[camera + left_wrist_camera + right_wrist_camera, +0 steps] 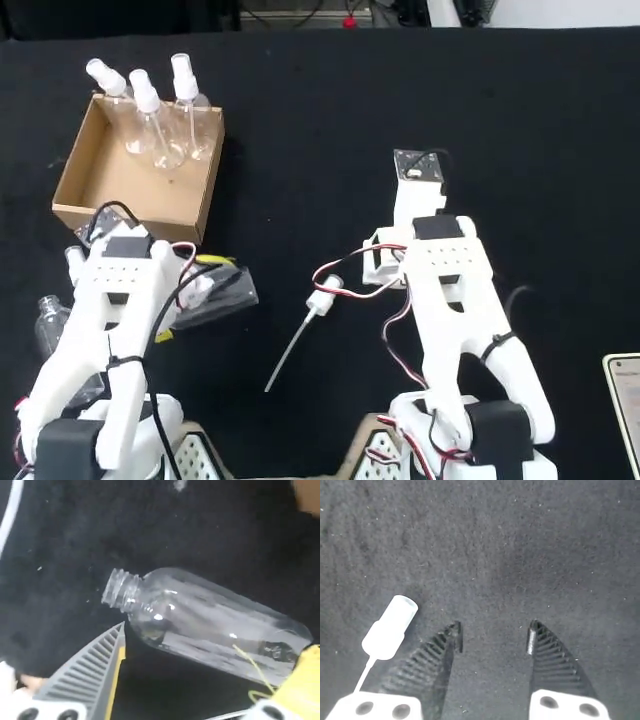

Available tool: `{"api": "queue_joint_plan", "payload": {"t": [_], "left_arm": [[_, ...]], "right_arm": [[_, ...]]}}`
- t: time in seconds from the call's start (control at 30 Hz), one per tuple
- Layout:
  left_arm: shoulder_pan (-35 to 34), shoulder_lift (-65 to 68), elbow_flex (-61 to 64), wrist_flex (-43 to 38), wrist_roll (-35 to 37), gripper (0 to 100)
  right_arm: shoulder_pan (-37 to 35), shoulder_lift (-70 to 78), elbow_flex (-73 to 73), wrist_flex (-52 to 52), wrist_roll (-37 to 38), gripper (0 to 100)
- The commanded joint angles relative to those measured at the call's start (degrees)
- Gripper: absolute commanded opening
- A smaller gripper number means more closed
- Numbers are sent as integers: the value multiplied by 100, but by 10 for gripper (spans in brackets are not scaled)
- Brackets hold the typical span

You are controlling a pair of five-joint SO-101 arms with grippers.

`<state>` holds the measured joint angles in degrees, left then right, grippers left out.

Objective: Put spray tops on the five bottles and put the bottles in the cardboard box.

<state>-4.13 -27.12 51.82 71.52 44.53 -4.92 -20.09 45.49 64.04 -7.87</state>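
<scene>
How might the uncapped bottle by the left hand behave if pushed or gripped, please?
Lying on its round side, the uncapped bottle would probably roll if nudged. It looks empty, so likely light; its smooth wall may slip or dent when squeezed.

A black-clothed table (520,120), with a white-rimmed card (625,392) lying at its right edge
</scene>
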Motion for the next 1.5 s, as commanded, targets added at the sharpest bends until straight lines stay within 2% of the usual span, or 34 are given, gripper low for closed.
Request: {"api": "queue_joint_plan", "payload": {"t": [0.0,0.23,0.4,0.47,0.67,0.83,0.9,1.13,1.3,1.47], "left_arm": [[-66,-44,22,-308,149,489],[-22,-44,523,-914,149,489],[-31,-105,681,-932,141,487],[-22,-105,673,-932,132,454],[-13,-105,576,-949,-9,244],[-66,-105,611,-897,-308,223],[-4,-105,549,-536,-352,223],[611,-114,-136,844,-1670,228],[646,-53,-171,440,-2576,228],[620,-97,-66,-18,-3701,228]], "right_arm": [[35,-22,-31,-70,44,205],[53,-22,-31,-70,44,205],[53,-22,-40,-70,44,205],[35,-22,-40,-70,44,205],[62,-22,-40,-70,44,205],[62,-22,-40,-70,44,205],[62,-22,-40,-70,44,205],[9,-31,-75,-62,0,205],[-510,-13,-259,299,-97,208],[-1292,13,-479,615,-1029,210]]}}
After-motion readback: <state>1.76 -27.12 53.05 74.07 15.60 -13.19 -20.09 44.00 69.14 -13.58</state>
